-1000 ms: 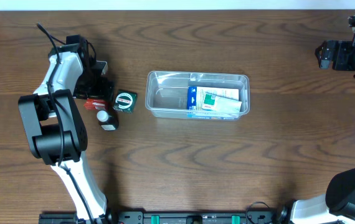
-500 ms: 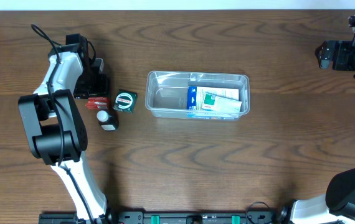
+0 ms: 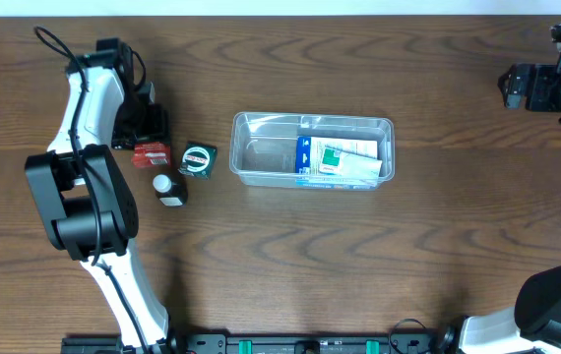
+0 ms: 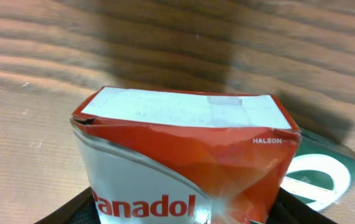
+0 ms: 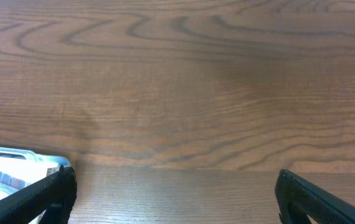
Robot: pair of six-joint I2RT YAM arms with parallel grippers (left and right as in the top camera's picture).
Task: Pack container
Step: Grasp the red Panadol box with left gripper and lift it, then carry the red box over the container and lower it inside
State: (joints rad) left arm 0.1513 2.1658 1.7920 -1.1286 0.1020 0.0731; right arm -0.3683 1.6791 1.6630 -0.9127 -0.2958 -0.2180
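Presently, I have my left hand (image 3: 150, 143) clamped on the Panadol box (image 4: 184, 168).
My right hand (image 5: 174, 199) stands wide, empty.

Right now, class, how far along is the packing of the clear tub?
Done: a blue and green packet lies in the right half of the container. In hand: the left pincer appears to grip the red Panadol box. Left: that box, the dark green packet and the small bottle are outside the container.
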